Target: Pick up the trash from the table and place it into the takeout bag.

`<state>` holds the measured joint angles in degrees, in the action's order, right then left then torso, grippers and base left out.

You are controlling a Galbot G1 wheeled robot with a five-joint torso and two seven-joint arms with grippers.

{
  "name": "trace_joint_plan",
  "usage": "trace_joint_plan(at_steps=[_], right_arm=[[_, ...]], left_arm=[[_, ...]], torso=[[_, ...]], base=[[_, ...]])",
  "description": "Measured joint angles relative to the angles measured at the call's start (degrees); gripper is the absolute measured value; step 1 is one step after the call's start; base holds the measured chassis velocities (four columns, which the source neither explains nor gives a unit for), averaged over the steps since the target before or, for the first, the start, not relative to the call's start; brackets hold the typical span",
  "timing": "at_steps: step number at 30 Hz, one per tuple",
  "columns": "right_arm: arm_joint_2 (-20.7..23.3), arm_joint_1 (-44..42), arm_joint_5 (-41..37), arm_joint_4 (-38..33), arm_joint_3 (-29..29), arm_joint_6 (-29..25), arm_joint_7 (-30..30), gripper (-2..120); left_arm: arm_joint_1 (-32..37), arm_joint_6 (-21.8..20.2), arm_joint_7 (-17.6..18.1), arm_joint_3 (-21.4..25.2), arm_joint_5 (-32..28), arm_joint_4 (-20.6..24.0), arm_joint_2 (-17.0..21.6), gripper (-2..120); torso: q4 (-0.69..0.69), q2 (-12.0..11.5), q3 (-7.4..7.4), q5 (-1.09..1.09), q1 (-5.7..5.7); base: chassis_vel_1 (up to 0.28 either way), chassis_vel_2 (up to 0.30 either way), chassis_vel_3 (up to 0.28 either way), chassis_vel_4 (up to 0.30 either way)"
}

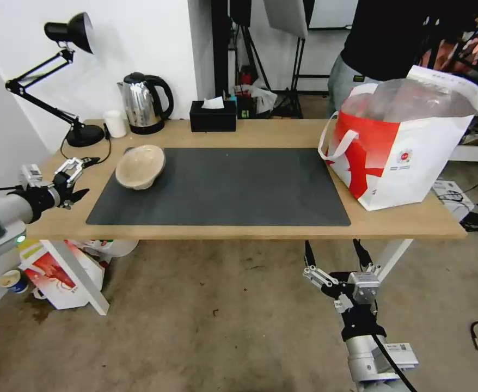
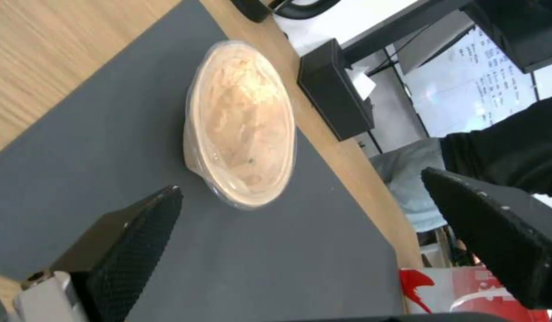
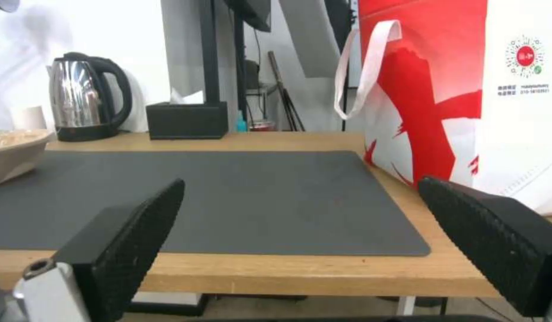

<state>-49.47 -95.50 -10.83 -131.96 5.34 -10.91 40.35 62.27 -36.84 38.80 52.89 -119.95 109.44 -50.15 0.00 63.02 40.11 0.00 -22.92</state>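
At the left edge of the head view, the left gripper hovered over the worktop's left end, its fingers spread wide and holding nothing, touching nothing. Just to its right, in the left-centre of the frame, the beige pulp bowl sat on the far-left corner of the dark mat, tipped a little rather than flat; the left wrist view showed it between the two open pads, still apart from both. That tilt looked like the main risk: a light bowl resting unevenly could skid across the mat or flip if a finger caught its rim before the jaws closed, and its thin wall might buckle under a hard squeeze. A kettle and a desk lamp stood behind, close enough that a wide swing might clip them.

In the lower right of the frame the right gripper hung below the worktop's front edge, also wide open and empty. Above it, at the right end, the takeout bag stood with its mouth open; its soft upper flap could fold inward and block a drop.
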Motion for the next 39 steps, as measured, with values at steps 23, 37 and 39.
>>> trace_joint_plan(at_steps=[23,37,39], right_arm=[[0.0,0.0,0.0,0.0,0.0,0.0,0.0,100],[0.0,0.0,0.0,0.0,0.0,0.0,0.0,100],[0.0,0.0,0.0,0.0,0.0,0.0,0.0,100]], left_arm=[[-7.96,-0.03,-1.13,-8.75,3.37,-7.37,0.45,100],[-8.98,-0.06,-1.21,-9.47,4.21,-8.82,0.71,100],[-9.09,-0.06,-1.21,-9.62,4.25,-8.99,0.65,100]], torso=[[0.0,0.0,0.0,0.0,0.0],[0.01,0.01,-0.01,0.0,0.0],[0.0,0.02,0.0,0.0,0.0]], base=[[0.0,0.0,0.0,0.0],[0.0,0.0,0.0,0.0],[0.0,0.0,0.0,0.0]])
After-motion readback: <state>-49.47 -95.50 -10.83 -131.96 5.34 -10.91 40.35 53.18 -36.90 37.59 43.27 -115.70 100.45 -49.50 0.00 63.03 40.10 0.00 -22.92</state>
